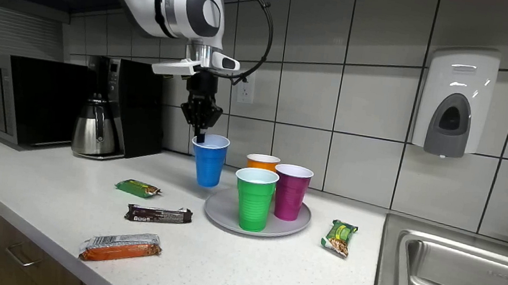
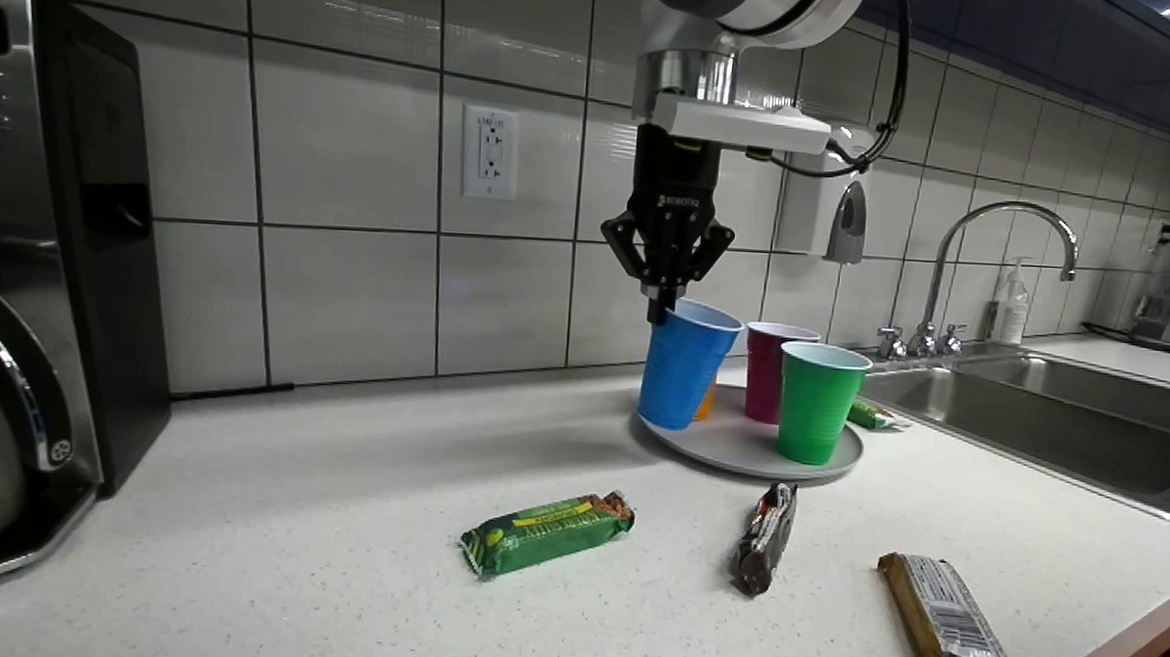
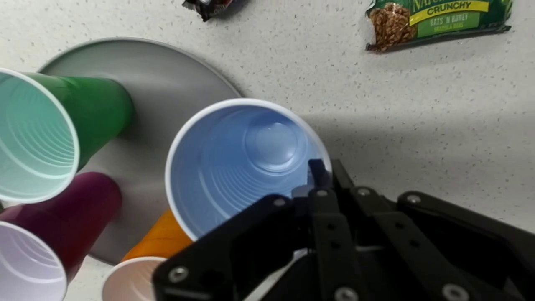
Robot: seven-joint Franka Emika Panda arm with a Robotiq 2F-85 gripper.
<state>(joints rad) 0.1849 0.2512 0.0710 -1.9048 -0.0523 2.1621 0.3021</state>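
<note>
My gripper point(image 1: 200, 137) is shut on the rim of a blue cup point(image 1: 209, 163), one fingertip inside and one outside, as the wrist view of the gripper point(image 3: 332, 173) makes plain. In both exterior views the cup hangs slightly tilted above the counter, near the left edge of a round grey plate point(image 2: 729, 454). On that plate stand a green cup point(image 1: 253, 205), a purple cup point(image 1: 289, 195) and an orange cup point(image 1: 262, 164). Other cups partly hide the orange one in the exterior views. The blue cup point(image 3: 234, 154) looks empty from above.
Wrapped bars lie about the counter: a green bar point(image 1: 138, 188), a dark brown bar point(image 1: 159, 214), an orange bar point(image 1: 121, 246) and another green bar point(image 1: 339, 237). A sink point(image 1: 459, 284) is at the right; a coffee maker point(image 1: 132, 108) and microwave point(image 1: 41, 102) stand left. Tiled wall behind.
</note>
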